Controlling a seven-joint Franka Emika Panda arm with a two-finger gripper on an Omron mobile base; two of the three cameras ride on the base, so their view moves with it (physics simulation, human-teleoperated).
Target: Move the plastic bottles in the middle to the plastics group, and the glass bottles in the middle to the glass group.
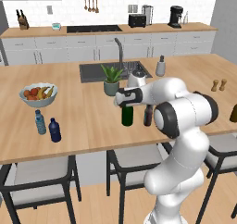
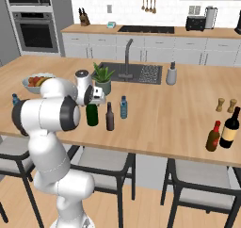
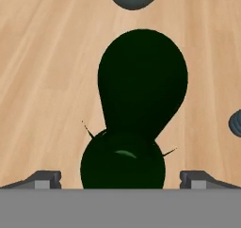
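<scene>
- Fingers (image 3: 122, 179) spread wide, one tip (image 3: 44, 179) low at either edge of the hand view, nothing clamped between them.
- Green bottle (image 3: 141, 95) sits right in the gap, seen from above: its top bulges dark at the bottom of that view and the body swells beyond it, so neck and shoulder blur into one black shape.
- From the left base view the hand covers the green bottle's neck; just the lower body (image 1: 127, 115) shows under the wrist.
- Brown bottle (image 2: 109, 117) stands just beside it on the table (image 2: 179, 118); in the left base view the arm's elbow cuts into it.
- Middle water bottle (image 2: 123, 107) is upright, a little behind the brown one, in plain sight from the right; the arm blocks it from the left.
- Plastics group is well off to the left, near the fruit bowl (image 1: 38, 94): pale bottle (image 1: 40, 122) and navy bottle (image 1: 55, 130) close together.
- Glass group is far right, near the table's front edge: a red-capped amber bottle (image 2: 213, 136) touching or just beside a dark labelled bottle (image 2: 230, 128); too small to tell which.
- Two round dark shapes are cut off at the hand view's top and right edges; can't tell what they are.
</scene>
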